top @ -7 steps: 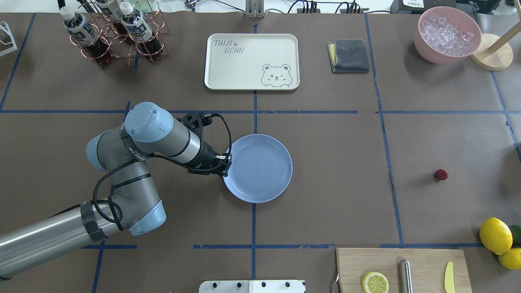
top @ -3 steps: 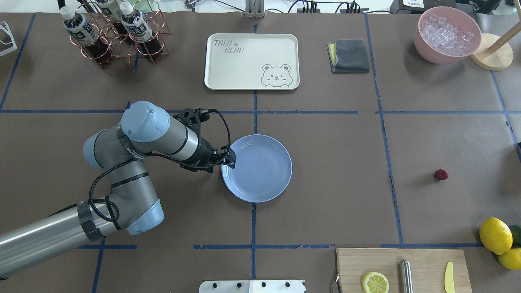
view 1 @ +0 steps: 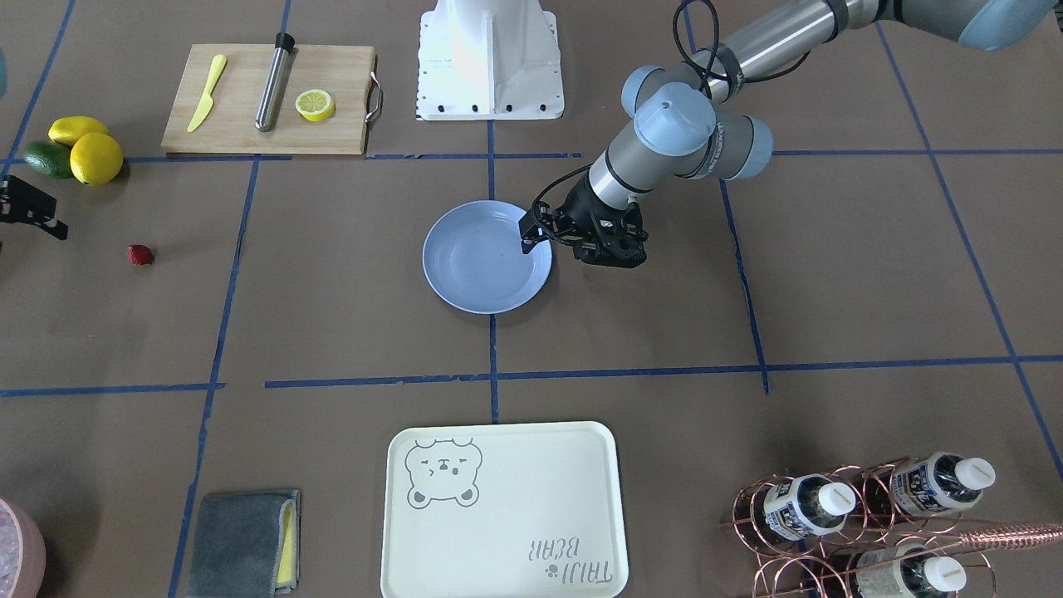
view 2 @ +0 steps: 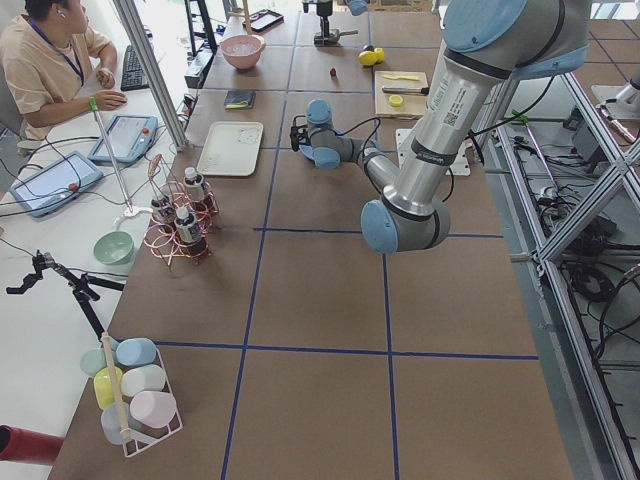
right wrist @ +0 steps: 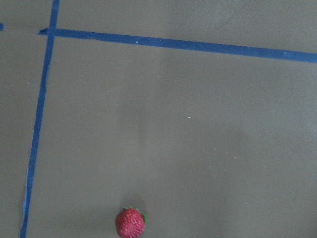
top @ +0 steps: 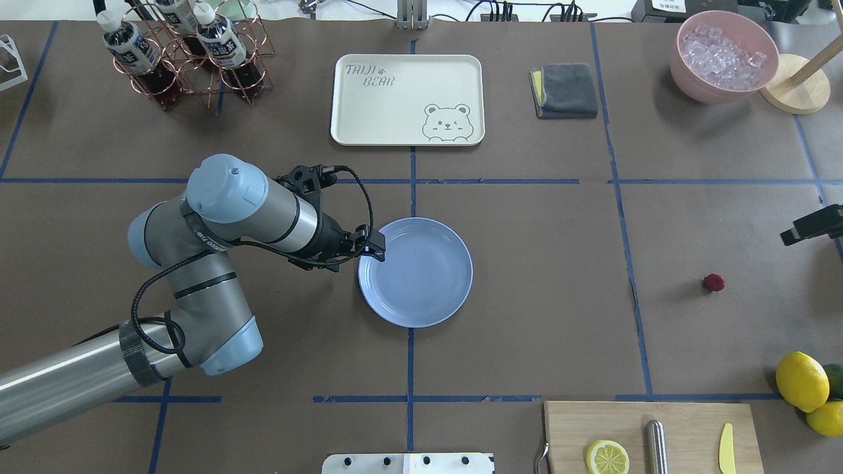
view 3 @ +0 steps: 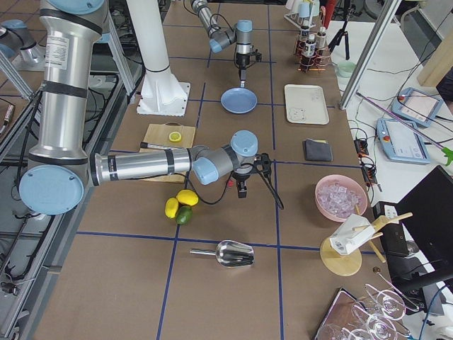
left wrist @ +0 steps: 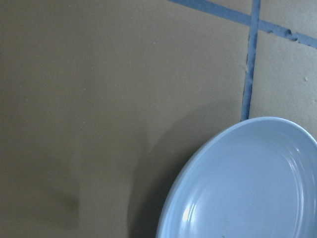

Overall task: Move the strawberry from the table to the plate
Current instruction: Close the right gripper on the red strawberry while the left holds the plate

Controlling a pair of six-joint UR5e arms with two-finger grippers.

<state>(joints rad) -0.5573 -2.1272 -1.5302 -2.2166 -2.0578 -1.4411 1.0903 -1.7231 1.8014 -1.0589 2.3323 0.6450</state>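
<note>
Two-arm workcell, one moment in the strawberry transfer. The pale-blue plate (top: 431, 280) lies flat on the brown-paper desk (top: 527, 316), astride a blue tape line, and holds nothing. The strawberry (top: 713, 283) rests on the bare desk well apart from the plate, toward the robot's right, inside the neighbouring taped square. The left claw (top: 370, 251) hangs over the plate's left rim; its wrist camera looks down on that rim and on bare paper, and its fingers are spread. The right claw (top: 793, 234) enters at the overhead view's right edge, farther from the plate than the strawberry and a little beyond it; its wrist camera has the berry at the bottom of the picture, and its finger spacing cannot be told. A cream bear-print tray (top: 407, 99) lies beyond the plate. A cutting board (top: 685, 421) sits on the near side, to the plate's right.
</note>
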